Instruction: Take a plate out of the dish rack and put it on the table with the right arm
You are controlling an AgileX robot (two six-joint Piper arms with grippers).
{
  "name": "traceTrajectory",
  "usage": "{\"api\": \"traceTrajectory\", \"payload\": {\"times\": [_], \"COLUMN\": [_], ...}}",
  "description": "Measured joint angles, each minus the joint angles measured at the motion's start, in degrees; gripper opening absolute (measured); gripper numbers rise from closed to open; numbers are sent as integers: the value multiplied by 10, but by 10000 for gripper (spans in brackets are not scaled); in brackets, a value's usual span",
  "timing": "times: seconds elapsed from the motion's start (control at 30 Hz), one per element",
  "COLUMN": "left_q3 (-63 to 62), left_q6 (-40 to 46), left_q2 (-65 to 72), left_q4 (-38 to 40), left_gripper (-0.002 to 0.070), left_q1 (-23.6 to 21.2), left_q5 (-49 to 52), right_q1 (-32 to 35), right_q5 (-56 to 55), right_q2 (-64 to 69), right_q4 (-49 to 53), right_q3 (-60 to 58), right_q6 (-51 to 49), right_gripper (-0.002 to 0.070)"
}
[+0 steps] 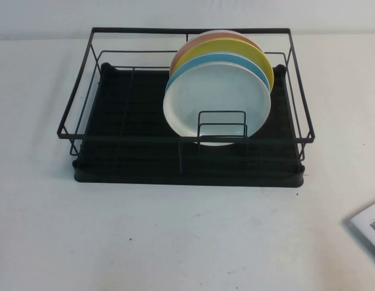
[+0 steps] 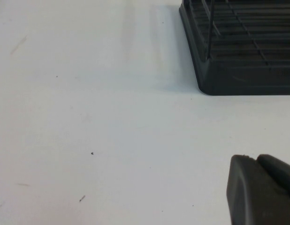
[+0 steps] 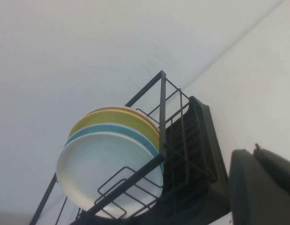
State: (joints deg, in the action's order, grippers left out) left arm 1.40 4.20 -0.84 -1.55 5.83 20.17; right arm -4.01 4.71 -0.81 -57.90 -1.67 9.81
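The white plate (image 1: 218, 97) stands on edge at the front of a stack in the right half of the black dish rack (image 1: 127, 115), behind a small wire divider. It also shows in the right wrist view (image 3: 103, 164). My right gripper (image 3: 254, 152) is shut and empty, beside the rack's (image 3: 192, 154) right end, apart from the plate. Only a corner of the right arm (image 1: 369, 227) shows in the high view. My left gripper (image 2: 255, 159) is shut and empty over the white table (image 2: 88, 117), short of the rack's corner (image 2: 239, 70).
Behind the white plate stand a light-blue plate (image 1: 224, 57), a yellow plate (image 1: 236, 45) and an orange plate (image 1: 199, 41). The rack's left half holds no dishes. The bare table (image 1: 175, 236) stretches in front of the rack.
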Motion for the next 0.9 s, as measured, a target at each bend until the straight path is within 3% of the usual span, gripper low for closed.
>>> {"api": "traceTrajectory", "payload": {"times": [0.2, 0.4, 0.57, 0.9], "left_q3": [0, 0, 0, 0], "left_q6": [0, 0, 0, 0], "left_q2": [0, 0, 0, 0], "left_q4": [0, 0, 0, 0], "left_gripper": [-4, -4, -4, -4], "left_q1": [0, 0, 0, 0], "left_q5": [0, 0, 0, 0], "right_q1": [0, 0, 0, 0], "right_q5": [75, 195, 263, 296], "right_q2": [31, 201, 350, 581], "right_q4": [12, 133, 175, 178], "right_q3": [34, 174, 301, 503], "right_q6": [0, 7, 105, 239], "right_gripper": [-18, -18, -18, -18]}}
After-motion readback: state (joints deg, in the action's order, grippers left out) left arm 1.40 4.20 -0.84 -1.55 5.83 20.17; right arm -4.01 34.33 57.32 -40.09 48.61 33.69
